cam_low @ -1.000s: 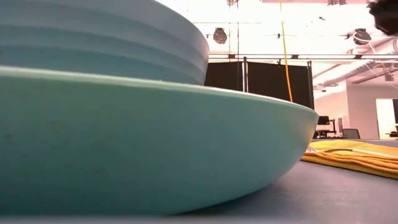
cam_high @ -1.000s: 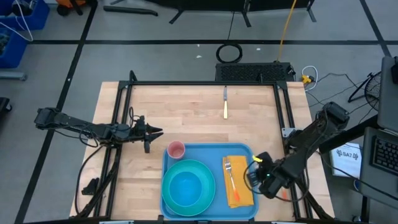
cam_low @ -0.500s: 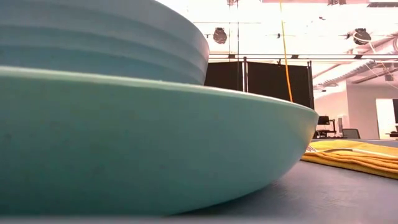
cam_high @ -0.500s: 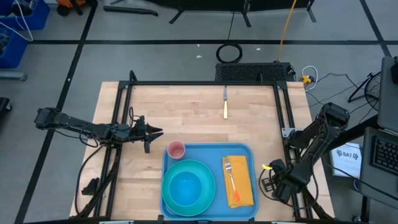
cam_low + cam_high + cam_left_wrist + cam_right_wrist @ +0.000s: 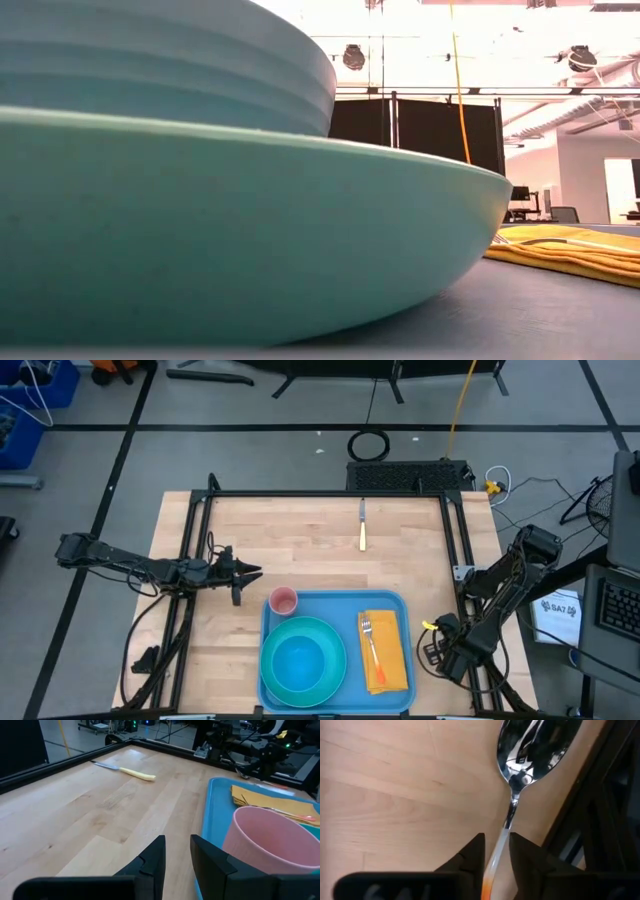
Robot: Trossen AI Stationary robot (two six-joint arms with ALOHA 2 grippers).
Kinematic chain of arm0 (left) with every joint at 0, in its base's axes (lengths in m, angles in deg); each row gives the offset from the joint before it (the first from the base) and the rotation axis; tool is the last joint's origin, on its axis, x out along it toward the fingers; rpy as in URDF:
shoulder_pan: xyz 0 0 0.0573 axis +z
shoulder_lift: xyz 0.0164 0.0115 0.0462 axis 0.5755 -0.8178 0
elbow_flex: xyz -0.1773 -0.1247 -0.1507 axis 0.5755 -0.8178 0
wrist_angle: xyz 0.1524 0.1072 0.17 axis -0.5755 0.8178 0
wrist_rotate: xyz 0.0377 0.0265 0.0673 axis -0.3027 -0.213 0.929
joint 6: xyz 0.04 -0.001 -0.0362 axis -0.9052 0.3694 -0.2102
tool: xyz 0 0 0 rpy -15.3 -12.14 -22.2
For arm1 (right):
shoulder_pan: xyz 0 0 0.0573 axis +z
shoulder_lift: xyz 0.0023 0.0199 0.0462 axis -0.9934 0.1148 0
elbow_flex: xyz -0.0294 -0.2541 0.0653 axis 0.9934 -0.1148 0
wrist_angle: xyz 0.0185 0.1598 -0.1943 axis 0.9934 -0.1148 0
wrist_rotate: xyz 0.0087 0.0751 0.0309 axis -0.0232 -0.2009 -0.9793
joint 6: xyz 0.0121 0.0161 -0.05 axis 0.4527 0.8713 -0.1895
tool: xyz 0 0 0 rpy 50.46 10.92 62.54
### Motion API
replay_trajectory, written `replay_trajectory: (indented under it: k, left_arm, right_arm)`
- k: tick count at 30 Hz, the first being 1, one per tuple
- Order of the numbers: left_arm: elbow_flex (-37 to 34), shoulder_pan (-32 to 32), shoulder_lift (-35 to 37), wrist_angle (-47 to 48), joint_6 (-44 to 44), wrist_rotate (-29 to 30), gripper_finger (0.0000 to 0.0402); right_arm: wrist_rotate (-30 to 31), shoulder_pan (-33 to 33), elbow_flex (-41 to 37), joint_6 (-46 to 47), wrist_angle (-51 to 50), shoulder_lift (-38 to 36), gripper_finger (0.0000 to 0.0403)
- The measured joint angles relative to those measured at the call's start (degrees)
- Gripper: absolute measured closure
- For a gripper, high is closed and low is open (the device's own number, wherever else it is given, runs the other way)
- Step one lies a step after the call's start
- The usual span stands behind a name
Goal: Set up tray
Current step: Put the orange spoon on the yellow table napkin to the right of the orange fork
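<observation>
Tray (image 5: 338, 602): sits at the near edge of the table, between my two arms, flat on the wood.
On it: a teal plate (image 5: 290, 678) with a blue bowl (image 5: 303, 663) inside, a pink cup (image 5: 284, 600) at the far left corner, a yellow napkin (image 5: 394, 660) with a fork (image 5: 370, 642) lying on it.
Done: plate, bowl, cup, napkin and fork look placed, as I judge it.
Left: a spoon (image 5: 535, 747) and a knife (image 5: 362, 535). The knife lies alone on the far part of the table, well apart from the tray.
Right gripper (image 5: 496, 855): off the tray's right side, by the table's frame; my fingers stand close on either side of the spoon's thin handle, and they don't pinch it yet, bowl end pointing away from me.
Left gripper (image 5: 176, 857): low over the wood just beside the cup, fingers a narrow gap apart, holding nothing, waiting.
Next, I think: bring the spoon onto the tray near the napkin, then fetch the knife.
</observation>
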Motion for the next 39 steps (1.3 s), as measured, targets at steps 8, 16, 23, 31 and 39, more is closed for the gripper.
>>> replay_trajectory:
  k: [8, 16, 23, 31, 39]
  left_arm:
    - [0.00, 0.00, 0.00, -0.07, 0.08, 0.00, 0.0309]
    - [0.00, 0.01, 0.02, -0.07, 0.97, 0.02, 0.0309]
    - [0.00, 0.00, 0.02, -0.11, 1.02, 0.04, 0.0309]
    - [0.00, -0.01, 0.00, -0.09, 1.14, 0.04, 0.0309]
    - [0.00, 0.01, 0.00, -0.11, 1.13, 0.09, 0.0309]
  right_arm:
    - [0.13, 0.00, -1.91, 0.15, -1.08, -0.04, 0.0280]
    - [-0.04, -0.25, -6.45, 0.92, 6.28, -0.41, 0.0291]
    - [4.74, -0.37, -6.45, 0.12, 8.31, -0.24, 0.0391]
    - [13.30, 0.66, -6.43, -0.39, 8.36, -0.15, 0.0398]
    - [36.97, 0.91, -2.86, -2.28, 9.63, -3.80, 0.0401]
